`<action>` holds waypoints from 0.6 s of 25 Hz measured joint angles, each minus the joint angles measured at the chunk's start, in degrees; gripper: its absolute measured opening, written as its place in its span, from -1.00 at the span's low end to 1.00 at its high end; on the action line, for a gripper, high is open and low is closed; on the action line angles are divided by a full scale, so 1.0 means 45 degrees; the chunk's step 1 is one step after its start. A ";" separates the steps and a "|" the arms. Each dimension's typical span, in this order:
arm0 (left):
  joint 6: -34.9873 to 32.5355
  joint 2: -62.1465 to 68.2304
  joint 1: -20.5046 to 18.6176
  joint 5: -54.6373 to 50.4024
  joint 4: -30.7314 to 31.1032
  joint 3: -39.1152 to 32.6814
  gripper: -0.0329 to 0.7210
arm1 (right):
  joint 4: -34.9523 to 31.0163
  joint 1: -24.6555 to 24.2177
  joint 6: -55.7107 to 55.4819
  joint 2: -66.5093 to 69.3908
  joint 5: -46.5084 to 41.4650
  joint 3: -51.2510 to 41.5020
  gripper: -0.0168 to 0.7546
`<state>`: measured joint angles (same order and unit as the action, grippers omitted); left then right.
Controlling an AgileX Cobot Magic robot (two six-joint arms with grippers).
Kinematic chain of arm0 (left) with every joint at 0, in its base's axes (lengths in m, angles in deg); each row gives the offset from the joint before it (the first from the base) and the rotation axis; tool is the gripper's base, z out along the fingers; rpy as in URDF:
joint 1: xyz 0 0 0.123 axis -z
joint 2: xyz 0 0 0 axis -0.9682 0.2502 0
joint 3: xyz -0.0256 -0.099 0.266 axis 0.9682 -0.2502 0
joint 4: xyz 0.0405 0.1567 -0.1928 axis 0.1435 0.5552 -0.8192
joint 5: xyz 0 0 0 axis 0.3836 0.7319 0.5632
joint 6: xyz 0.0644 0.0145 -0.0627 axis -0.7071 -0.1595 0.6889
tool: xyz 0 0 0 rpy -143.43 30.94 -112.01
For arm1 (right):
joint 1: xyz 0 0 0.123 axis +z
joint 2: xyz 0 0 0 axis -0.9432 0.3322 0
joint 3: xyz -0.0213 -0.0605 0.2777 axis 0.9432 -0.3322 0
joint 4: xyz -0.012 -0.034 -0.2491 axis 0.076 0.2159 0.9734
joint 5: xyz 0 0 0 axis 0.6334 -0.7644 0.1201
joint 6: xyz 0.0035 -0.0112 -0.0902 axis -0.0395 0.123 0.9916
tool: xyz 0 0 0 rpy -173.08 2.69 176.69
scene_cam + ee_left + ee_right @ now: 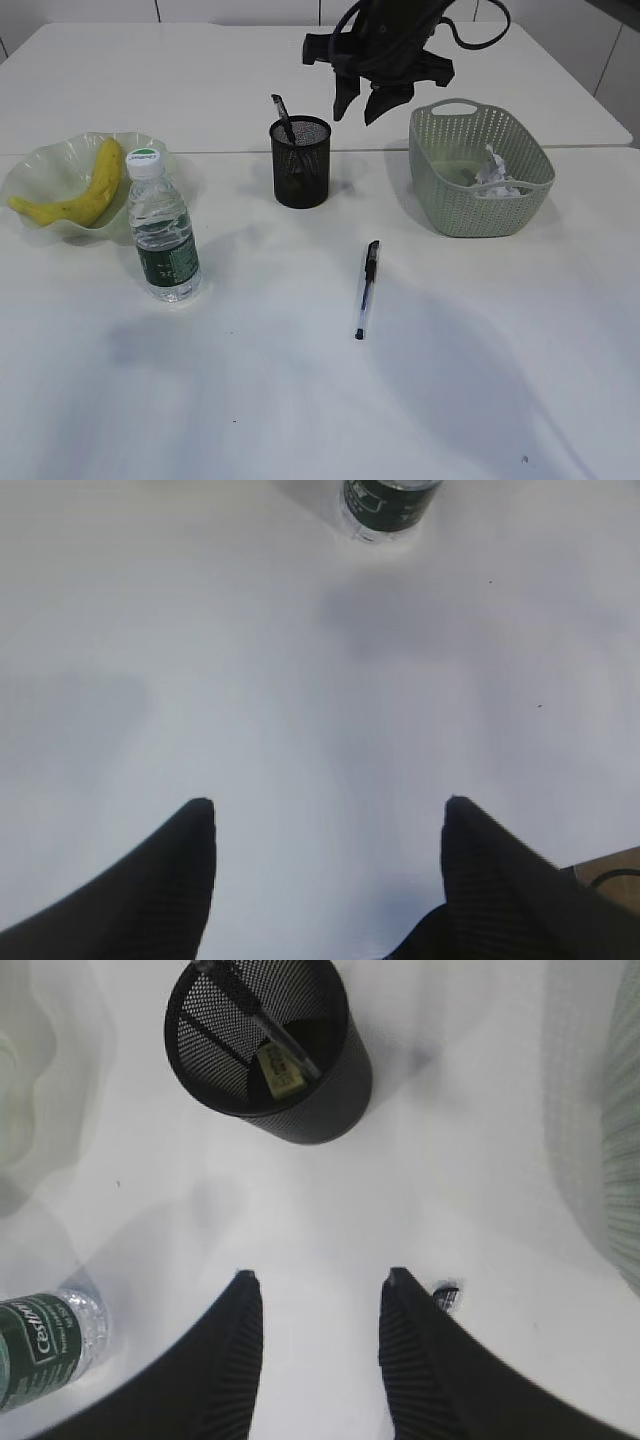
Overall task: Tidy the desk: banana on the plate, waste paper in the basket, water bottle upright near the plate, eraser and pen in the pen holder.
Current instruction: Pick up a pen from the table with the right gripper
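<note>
A yellow banana (85,190) lies on the pale green plate (40,165) at the left. Just right of the plate, the water bottle (164,230) (40,1345) stands upright. The black mesh pen holder (300,162) (270,1050) holds one pen (285,118) and a yellowish eraser (280,1070). A second pen (366,290) lies flat on the table. Crumpled waste paper (497,178) sits in the green basket (480,205). My right gripper (357,115) (320,1275) hangs open and empty above the table, between holder and basket. My left gripper (330,805) is open over bare table, below the bottle's base (385,505).
The white table (300,400) runs wide toward the front. A seam crosses it behind the holder. The basket's wall (625,1160) fills the right edge of the right wrist view, and the lying pen's end (446,1295) shows beside the right finger.
</note>
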<state>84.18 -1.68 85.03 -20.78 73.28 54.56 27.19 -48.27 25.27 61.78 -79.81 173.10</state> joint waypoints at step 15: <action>0.0000 0.0000 0.0000 -0.0346 0.0000 0.0000 0.40 | -0.0189 0.0078 -0.0309 -0.0223 0.0000 -0.3932 -0.20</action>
<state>84.18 -1.68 85.03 -22.34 73.28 54.56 26.35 -47.92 23.88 60.78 -79.81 155.40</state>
